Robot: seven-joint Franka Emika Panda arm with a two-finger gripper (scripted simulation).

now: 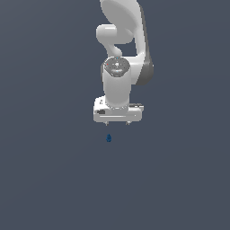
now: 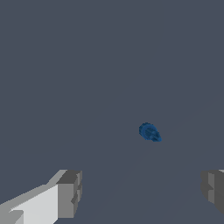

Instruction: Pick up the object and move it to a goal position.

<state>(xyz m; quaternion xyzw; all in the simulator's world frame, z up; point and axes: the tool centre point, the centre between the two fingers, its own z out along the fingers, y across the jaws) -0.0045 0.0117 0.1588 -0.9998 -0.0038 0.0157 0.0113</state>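
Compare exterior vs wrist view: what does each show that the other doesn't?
Exterior only: the white arm's links, wrist and the claw body from outside, with the dark blue blob lying apart from it, just below it in the picture, toward the exterior view's left.

Wrist only: the claw's two grey fingertips close up, spread wide with nothing between them, and the blob's lumpy, elongated shape.

Both: the blue blob, ungrasped, on a plain dark grey surface, and an open claw.

One white arm [image 1: 119,85]; one hand [image 1: 117,123], two fingers [image 2: 69,194]; one dark blue object [image 1: 108,138].
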